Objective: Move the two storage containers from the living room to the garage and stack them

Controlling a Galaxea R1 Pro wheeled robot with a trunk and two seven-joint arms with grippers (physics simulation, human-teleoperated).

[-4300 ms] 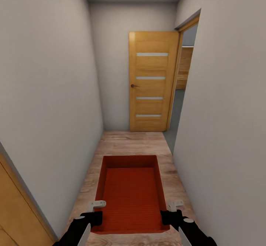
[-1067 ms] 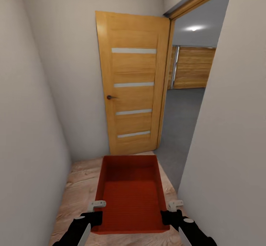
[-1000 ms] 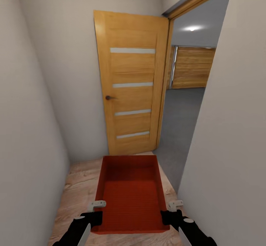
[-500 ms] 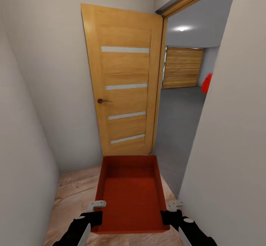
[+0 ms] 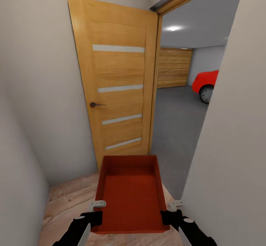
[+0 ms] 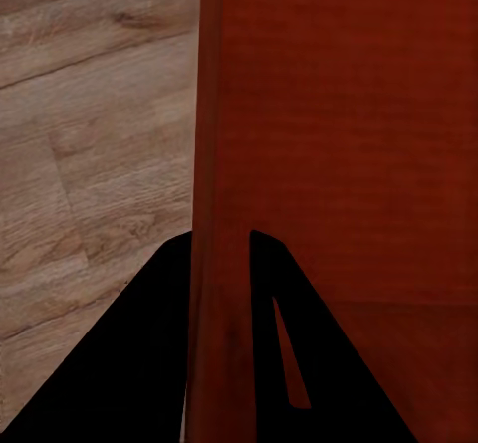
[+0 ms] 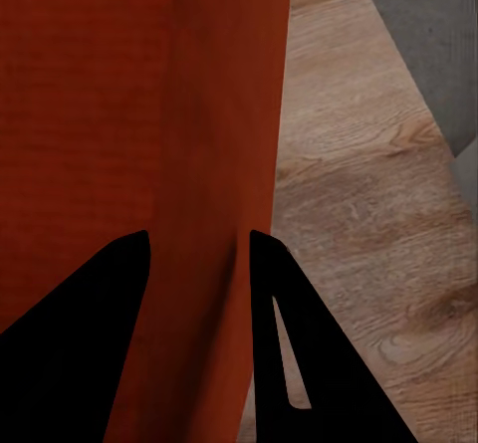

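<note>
Hallway plank floor (image 5: 70, 198); both end effectors (image 5: 96, 210) (image 5: 170, 211) clamp empty red container (image 5: 130, 196).

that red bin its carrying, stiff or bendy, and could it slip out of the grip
The storage container looks stiff: its walls stay straight with the left gripper and right gripper each pinching a side wall. It's empty, so probably light. The plain, smooth-looking walls could slip if jolted.

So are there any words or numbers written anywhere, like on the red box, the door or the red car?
None: no words, numbers or labels can be read in these pictures.
The red box is plain.
The door bears only pale stripes.
The red car shows no plate or badge.
</note>
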